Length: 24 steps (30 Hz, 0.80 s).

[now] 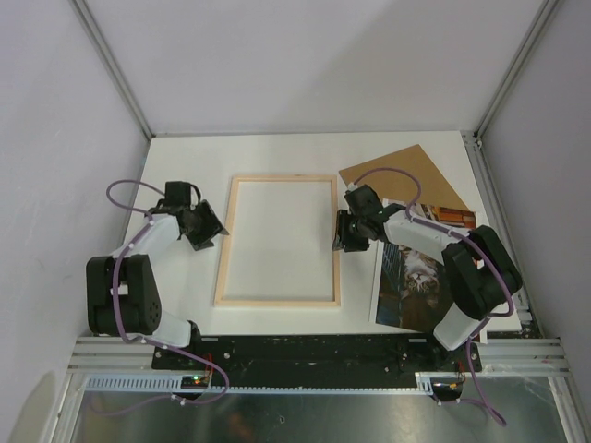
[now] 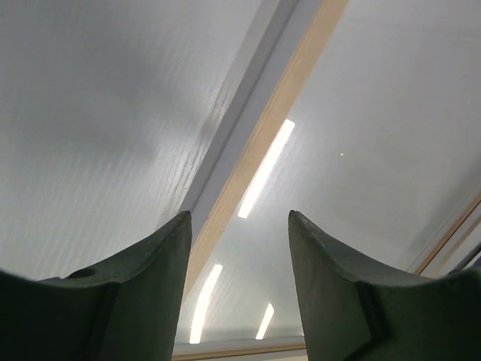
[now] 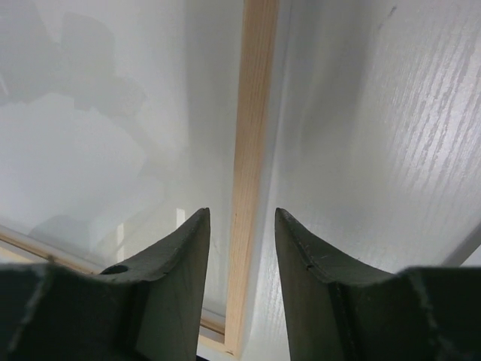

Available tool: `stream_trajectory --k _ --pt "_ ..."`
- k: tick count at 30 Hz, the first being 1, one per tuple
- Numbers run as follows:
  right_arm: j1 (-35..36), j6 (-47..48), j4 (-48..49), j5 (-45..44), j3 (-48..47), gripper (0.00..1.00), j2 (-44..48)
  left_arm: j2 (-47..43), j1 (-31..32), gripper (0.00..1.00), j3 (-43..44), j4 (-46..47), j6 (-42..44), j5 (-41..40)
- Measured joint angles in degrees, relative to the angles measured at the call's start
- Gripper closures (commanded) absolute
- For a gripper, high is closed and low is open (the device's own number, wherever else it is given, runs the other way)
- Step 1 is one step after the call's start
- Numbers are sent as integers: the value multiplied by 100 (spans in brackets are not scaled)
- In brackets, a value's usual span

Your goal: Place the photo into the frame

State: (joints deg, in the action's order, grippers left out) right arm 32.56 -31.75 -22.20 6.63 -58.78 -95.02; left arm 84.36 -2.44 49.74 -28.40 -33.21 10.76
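Observation:
The frame (image 1: 229,240) lies flat mid-table, pale wood side up, with a glass pane inside. My left gripper (image 1: 211,233) is open at the frame's left rail (image 2: 259,150), fingers (image 2: 161,263) astride it. My right gripper (image 1: 340,238) is open at the right rail (image 3: 252,150), which runs between its fingers (image 3: 184,256). The photo (image 1: 416,281), a cat among books, lies on the table to the right, partly under my right arm.
A plain brown backing board (image 1: 406,180) lies at the back right, its near part under the right arm. White walls close in the table on three sides. The arm bases sit on the metal rail at the near edge.

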Motion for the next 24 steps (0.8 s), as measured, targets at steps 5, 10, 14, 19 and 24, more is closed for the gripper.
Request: stream_trajectory --k 5,10,14,19,24 --pt "83 -96 153 -24 17 66 -2 -153 7 38 149 2 92 11" --pt "127 -149 367 -42 17 66 -111 -229 7 35 151 -7 223 107" --pt "149 -170 380 -177 17 65 -195 -304 7 34 155 -22 306 190" --pt "149 -166 367 -337 17 64 -195 -374 7 34 219 -42 369 267" --pt "146 -166 361 -431 17 65 -195 -380 7 34 236 -44 374 323"
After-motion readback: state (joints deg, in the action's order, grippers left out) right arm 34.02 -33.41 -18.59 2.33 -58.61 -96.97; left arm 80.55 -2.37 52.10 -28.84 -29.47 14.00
